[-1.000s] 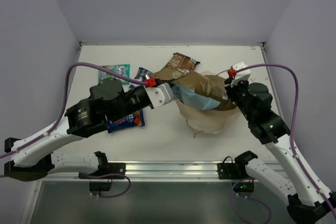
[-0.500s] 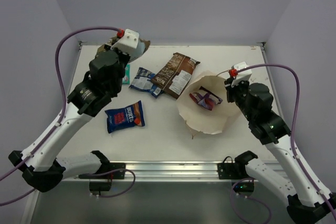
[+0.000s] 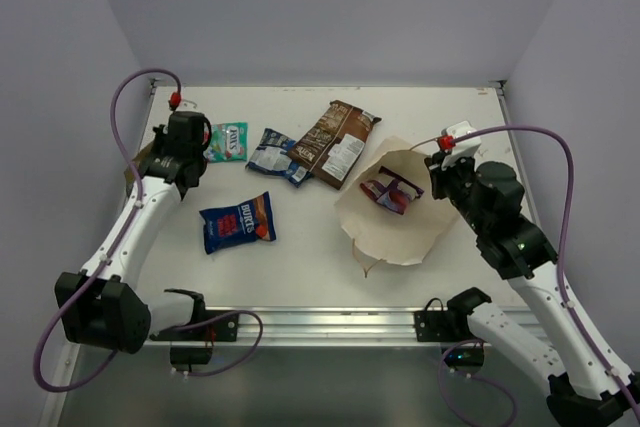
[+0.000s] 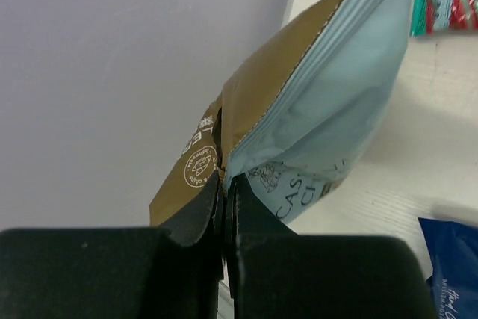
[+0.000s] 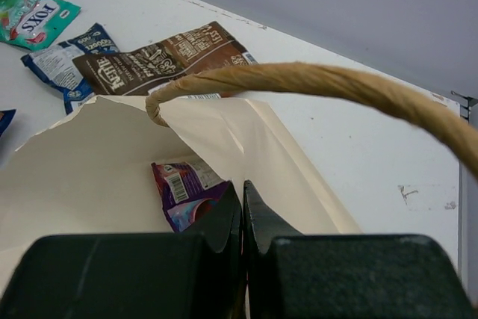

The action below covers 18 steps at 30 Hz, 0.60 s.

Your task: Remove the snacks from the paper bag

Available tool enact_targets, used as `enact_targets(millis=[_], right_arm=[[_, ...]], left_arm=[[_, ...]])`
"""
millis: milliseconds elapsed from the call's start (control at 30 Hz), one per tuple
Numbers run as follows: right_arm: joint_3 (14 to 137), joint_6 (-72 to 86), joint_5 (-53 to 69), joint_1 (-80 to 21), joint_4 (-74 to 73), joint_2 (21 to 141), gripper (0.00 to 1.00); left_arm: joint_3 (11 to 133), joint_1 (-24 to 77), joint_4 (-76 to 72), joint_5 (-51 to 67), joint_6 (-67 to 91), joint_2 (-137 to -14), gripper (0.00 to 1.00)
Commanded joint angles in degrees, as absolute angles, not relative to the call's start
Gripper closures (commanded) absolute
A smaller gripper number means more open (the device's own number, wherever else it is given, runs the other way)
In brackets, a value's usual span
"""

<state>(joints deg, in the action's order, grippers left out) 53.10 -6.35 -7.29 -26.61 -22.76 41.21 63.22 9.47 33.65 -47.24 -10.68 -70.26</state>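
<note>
The cream paper bag (image 3: 400,232) lies open at the table's right. My right gripper (image 3: 437,173) is shut on its upper rim (image 5: 224,140), under the cord handle (image 5: 314,84). A purple snack (image 3: 392,190) lies inside it (image 5: 187,192). My left gripper (image 3: 148,169) is at the table's left edge, by the wall. It is shut (image 4: 224,184) on the corner of an olive-brown packet with a pale blue back (image 4: 328,110). Green-red (image 3: 229,140), blue-white (image 3: 275,154), dark brown (image 3: 335,142) and blue-red (image 3: 238,222) snacks lie flat on the table.
Grey walls close in the table on the left, back and right. The left wall (image 4: 112,72) is right beside the held packet. A metal rail (image 3: 320,322) runs along the near edge between the arm bases.
My left arm drew the olive-brown packet out of the bag, swung it down and left, and now holds it low at the left edge. The purple packet in the bag is uncovered. The right arm held still.
</note>
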Motion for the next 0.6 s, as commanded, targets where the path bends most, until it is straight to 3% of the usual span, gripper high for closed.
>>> enact_targets(millis=[0, 167, 267, 300, 367, 567], right_arm=[[53.00, -5.01, -5.89, -26.37, -21.36, 40.52, 1.00], [52.74, -5.01, -5.19, -26.37, -21.36, 40.52, 1.00], [52.65, -5.36, -4.92, -26.37, -21.27, 40.08, 1.00], [52.65, -5.45, -4.92, -26.37, -21.27, 39.99, 1.00], [52.73, -5.45, -4.83, -26.37, -21.27, 39.99, 1.00], [53.52, -5.80, -3.87, -26.45, -21.80, 40.34, 1.00]], left_arm=[[59.70, 9.40, 33.66, -49.76, -4.67, -71.45, 0.99], [57.04, 9.49, 33.93, -42.81, 2.79, -75.58, 0.80], [58.62, 9.67, 33.84, -37.02, 5.79, -75.68, 0.51], [59.93, 9.67, 33.66, -31.43, 6.50, -74.37, 0.33], [61.25, 10.02, 32.09, -25.17, 8.69, -72.96, 0.20], [65.90, 14.31, 30.24, -5.40, 13.79, -68.56, 0.04]])
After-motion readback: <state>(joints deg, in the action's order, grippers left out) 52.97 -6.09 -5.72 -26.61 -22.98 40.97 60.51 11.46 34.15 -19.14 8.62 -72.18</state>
